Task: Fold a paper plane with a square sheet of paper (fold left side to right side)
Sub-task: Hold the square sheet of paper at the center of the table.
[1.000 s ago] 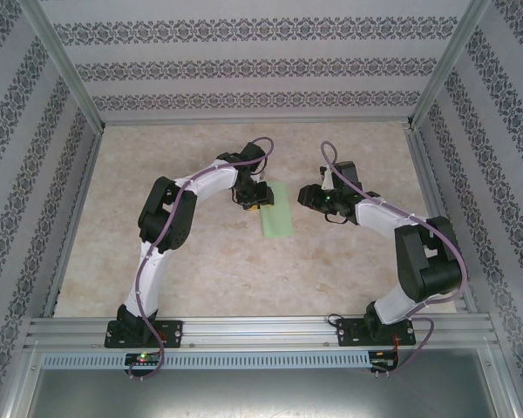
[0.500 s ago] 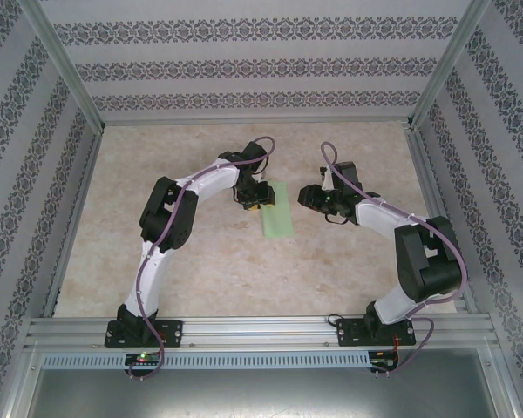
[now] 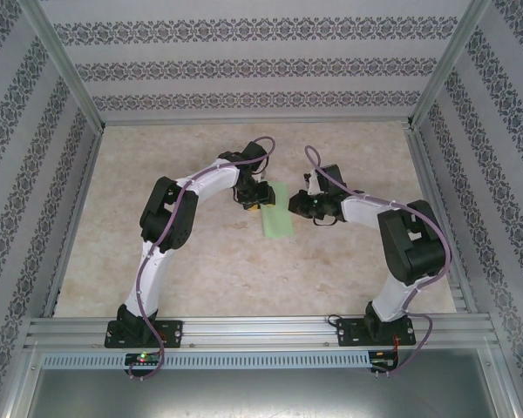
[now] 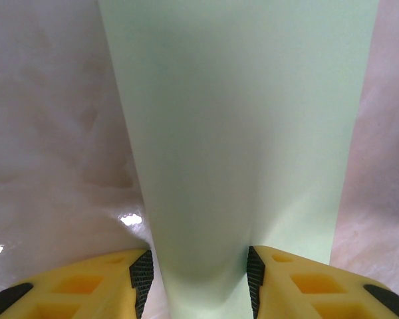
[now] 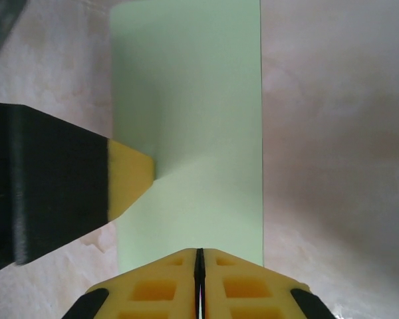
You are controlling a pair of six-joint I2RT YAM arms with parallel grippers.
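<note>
Green sheet is a narrow rectangle on the desk. Left tool has jaws apart, pressing on it; right tool has jaws together at its edge.

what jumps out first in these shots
A narrow folded sheet of light green paper lies on the beige marbled table. The left pincer stands open over its left edge, one yellow finger pressing on it. The right pincer is shut at its right edge.
</note>
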